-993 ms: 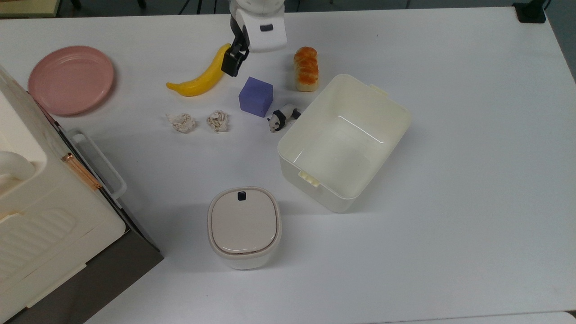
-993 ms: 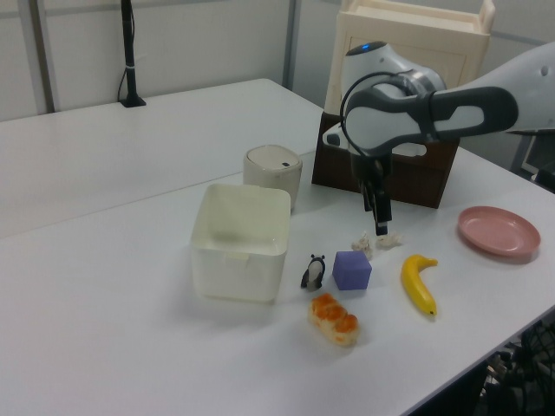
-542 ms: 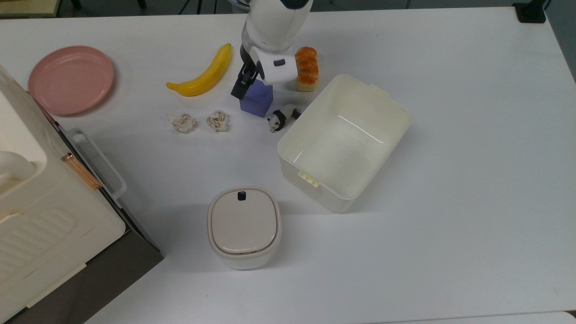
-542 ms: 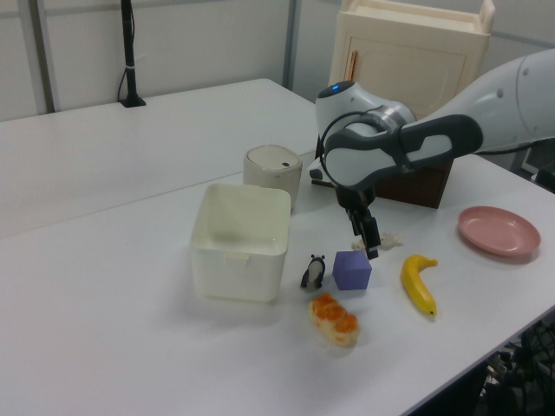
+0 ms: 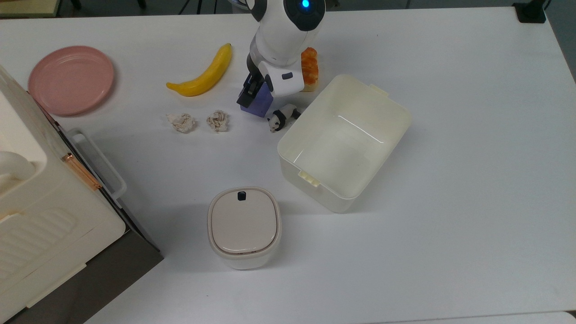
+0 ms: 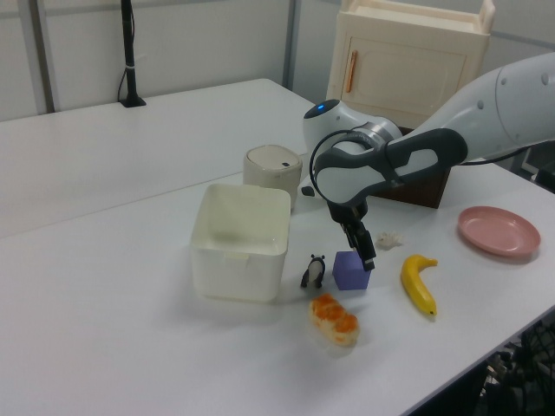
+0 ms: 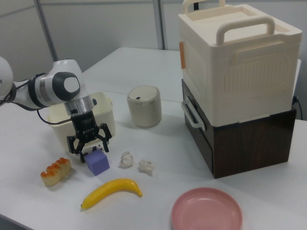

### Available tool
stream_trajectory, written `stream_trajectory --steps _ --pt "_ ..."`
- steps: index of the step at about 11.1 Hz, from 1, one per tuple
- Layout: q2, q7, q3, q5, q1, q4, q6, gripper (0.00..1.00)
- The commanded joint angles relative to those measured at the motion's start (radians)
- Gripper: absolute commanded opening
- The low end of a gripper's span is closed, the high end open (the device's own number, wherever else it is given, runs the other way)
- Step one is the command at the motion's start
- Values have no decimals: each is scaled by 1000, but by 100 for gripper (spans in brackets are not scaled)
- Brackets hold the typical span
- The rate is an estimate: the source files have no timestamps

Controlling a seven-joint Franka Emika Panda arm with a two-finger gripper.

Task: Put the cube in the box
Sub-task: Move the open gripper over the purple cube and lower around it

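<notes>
- My arm reaches over the white counter [image 5: 450, 90] with the wrist bent downward, and my gripper [image 7: 89, 146] hangs pointing down right above the small matte purple-blue cube [image 7: 97, 162].
- In the right view my gripper's black fingers [image 7: 106, 134] are spread wide, one to each side of the cube's top, not closed on it.
- The cube [image 5: 256, 105] sits flat on the counter, plain-faced and solid; in the top view my wrist covers part of it.
- The cube [image 6: 350, 271] is outside the box, between the small black-and-white panda figure [image 6: 313, 272] and the yellow banana [image 6: 418, 282] in the left view.
- The toy bread loaf with an orange glazed top [image 6: 334, 318] lies near the cube, toward the left view's bottom.
- The large cream-white plastic box [image 5: 387, 117] with rounded corners stands open just beside the panda figure [image 5: 282, 118]; nothing is inside it.
- The smaller rounded-square lidded bin with a black button [image 5: 244, 226] stands with its lid closed, well apart from the cube.
</notes>
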Motion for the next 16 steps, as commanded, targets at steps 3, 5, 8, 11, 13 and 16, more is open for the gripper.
stream_trajectory --steps 3,5,8,11,13,16 --pt "23 29 -9 -43 17 0 21 96" --pt "23 70 -9 -45 17 1 32 51" --pt "23 97 -6 -47 17 0 41 28" --pt "22 97 -4 -47 16 1 40 22" --pt "9 98 -4 -42 14 30 27 22" --pt "-14 105 -4 -33 3 58 24 22"
